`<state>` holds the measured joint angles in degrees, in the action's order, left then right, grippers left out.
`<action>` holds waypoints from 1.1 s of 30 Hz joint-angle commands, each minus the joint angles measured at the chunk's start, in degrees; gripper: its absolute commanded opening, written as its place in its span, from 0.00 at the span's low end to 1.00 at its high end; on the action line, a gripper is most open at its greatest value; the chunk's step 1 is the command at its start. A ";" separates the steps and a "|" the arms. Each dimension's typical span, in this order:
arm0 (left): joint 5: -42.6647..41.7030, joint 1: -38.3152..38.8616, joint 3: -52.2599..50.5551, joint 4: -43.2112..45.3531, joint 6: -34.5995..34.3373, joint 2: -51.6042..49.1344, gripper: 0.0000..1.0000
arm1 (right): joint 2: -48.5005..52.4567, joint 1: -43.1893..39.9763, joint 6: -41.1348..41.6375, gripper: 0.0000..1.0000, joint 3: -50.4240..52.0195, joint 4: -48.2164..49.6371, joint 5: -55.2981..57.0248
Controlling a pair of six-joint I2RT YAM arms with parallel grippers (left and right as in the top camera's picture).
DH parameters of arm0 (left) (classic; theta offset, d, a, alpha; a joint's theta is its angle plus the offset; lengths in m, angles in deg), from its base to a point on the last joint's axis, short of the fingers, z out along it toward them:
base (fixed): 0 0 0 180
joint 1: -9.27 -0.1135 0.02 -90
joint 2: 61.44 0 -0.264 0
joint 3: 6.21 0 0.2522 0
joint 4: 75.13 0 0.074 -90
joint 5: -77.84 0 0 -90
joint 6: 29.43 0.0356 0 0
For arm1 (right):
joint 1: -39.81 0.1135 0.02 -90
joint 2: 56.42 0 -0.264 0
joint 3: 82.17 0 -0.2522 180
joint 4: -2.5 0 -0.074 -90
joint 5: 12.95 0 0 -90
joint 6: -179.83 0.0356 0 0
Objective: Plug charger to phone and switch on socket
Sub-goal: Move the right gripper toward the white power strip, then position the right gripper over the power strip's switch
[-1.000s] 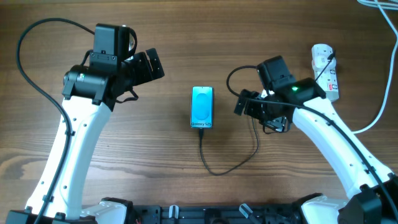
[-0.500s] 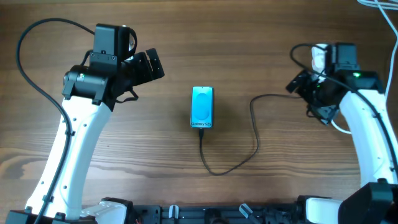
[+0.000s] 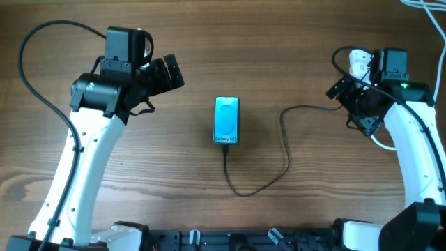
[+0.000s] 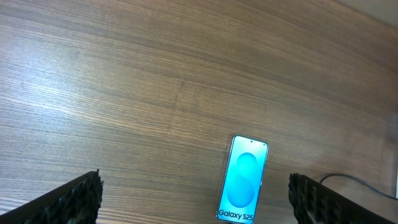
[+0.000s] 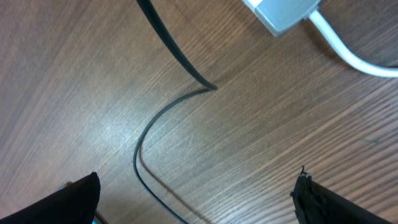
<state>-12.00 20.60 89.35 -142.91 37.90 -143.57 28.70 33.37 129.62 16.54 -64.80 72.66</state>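
Note:
The phone (image 3: 226, 120) lies flat mid-table, teal screen up; it also shows in the left wrist view (image 4: 244, 180). The thin black charger cable (image 3: 284, 132) meets the phone's lower edge, loops down and right, then runs to the right arm. Its plug end is hidden under that arm. In the right wrist view the cable (image 5: 155, 118) curves across the wood. The white socket (image 3: 357, 59) is mostly covered by the right arm; one corner (image 5: 280, 12) shows. My right gripper (image 3: 352, 104) is open and empty beside the socket (image 5: 196, 196). My left gripper (image 3: 167, 73) is open, left of the phone (image 4: 196, 196).
The socket's thick white cord (image 5: 345, 53) trails off to the right, and a white cord (image 3: 426, 90) runs along the table's right edge. The wooden table (image 3: 209, 42) carries nothing else.
My right arm has swung from mid-table out to the far right over the socket. The charger cable's far part now stretches rightward toward it. The left arm and phone have not moved.

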 commanded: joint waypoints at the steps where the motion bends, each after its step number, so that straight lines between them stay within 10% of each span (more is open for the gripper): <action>1: 0.81 -0.26 -0.37 -0.07 -0.50 -0.15 1.00 | -0.20 0.02 -0.61 1.00 0.59 1.14 2.84; 33: 0.81 -0.26 -0.37 -0.09 -0.50 -0.15 1.00 | 6.47 -17.42 -2.86 1.00 0.59 21.27 16.09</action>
<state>-12.00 20.60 89.35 -142.93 37.90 -143.57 33.71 15.98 127.89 16.83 -48.50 90.35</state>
